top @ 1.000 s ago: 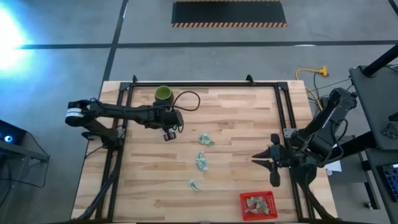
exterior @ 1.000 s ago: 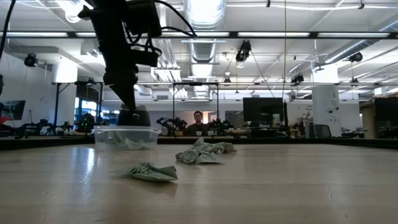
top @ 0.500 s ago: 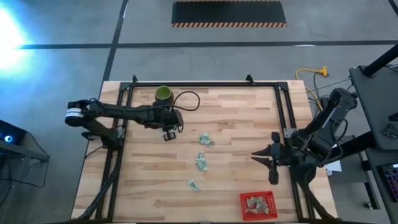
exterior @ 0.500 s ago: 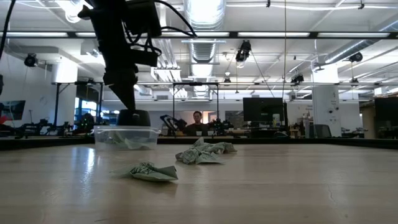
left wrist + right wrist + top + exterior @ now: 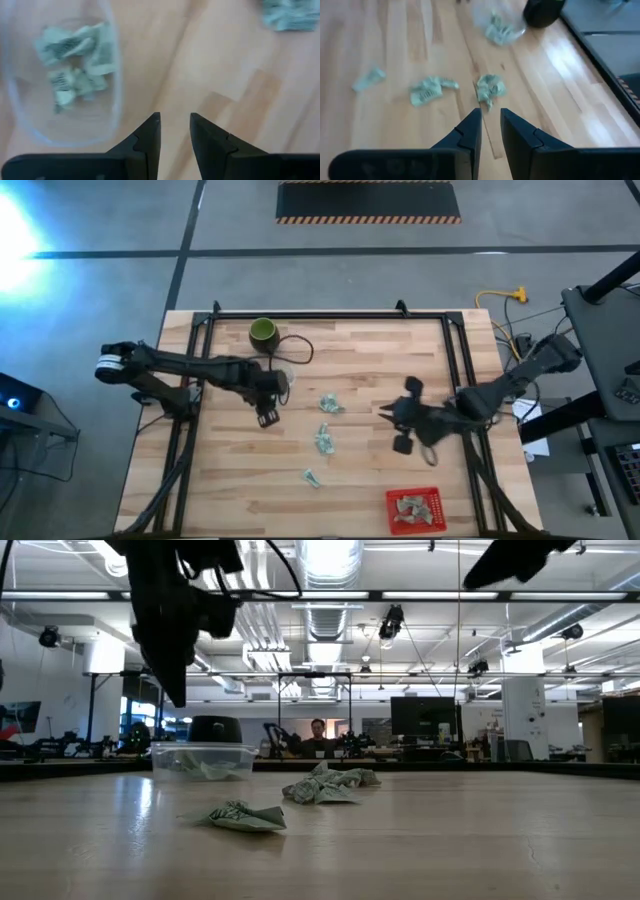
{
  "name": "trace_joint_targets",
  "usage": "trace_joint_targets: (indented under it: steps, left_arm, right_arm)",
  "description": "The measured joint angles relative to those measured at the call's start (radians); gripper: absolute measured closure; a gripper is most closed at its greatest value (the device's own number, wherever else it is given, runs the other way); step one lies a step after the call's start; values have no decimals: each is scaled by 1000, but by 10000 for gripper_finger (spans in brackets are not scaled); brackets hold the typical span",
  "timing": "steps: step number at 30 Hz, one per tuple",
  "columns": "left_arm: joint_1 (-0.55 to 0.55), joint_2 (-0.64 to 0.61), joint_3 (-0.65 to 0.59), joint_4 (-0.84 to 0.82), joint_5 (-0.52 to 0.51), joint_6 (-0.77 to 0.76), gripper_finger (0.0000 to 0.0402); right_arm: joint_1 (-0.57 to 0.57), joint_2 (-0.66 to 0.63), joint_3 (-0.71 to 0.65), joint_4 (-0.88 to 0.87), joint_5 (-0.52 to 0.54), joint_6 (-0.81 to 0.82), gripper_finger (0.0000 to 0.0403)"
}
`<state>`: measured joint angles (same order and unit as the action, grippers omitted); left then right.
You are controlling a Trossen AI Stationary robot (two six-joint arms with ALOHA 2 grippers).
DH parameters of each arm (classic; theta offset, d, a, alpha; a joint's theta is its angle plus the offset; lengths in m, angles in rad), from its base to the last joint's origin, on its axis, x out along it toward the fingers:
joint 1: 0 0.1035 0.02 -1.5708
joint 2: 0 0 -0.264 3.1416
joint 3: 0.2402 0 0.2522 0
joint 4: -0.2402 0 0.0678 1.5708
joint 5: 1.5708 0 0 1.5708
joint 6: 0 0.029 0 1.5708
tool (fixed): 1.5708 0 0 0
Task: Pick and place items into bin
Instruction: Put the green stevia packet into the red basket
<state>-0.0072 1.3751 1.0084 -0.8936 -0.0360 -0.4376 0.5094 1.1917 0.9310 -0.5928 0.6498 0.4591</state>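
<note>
Two arms hang over the wooden table point(image 5: 380, 360): the left gripper point(image 5: 267, 416) sits beside a clear bowl point(image 5: 65, 85) holding several packets, its jaws a narrow gap apart and empty. Three packets point(image 5: 325, 440) lie loose mid-table. The right gripper point(image 5: 397, 427) hovers near them, jaws narrowly parted, empty, with the red bin point(image 5: 414, 510) at the near edge.

Your high view looks straight down on the whole table point(image 5: 370, 380) and both arms; your low view sits at table-top height, facing level across the wood into the room; each wrist view looks down close past its own 2 fingers; the clear bin point(image 5: 60, 85) shows in both wrist views and the low view.
</note>
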Motion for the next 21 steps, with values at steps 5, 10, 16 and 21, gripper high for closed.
trace_joint_targets:
  steps: [5, 10, 16, 21]
  left_arm:
    - [-102, -35, 0, 31, 0, -93, 315]
    - [-207, -41, 0, 134, -3, -141, 315]
    - [-317, -34, -1, 287, -4, -142, 315]
    - [-372, -34, -2, 319, -56, -180, 315]
  right_arm:
    - [-137, 108, 0, 78, -173, -173, 342]
    - [-255, 207, 0, 225, -386, -300, 342]
    - [-345, 328, 11, 311, -500, -421, 342]
    - [-389, 429, 52, 320, -550, -489, 342]
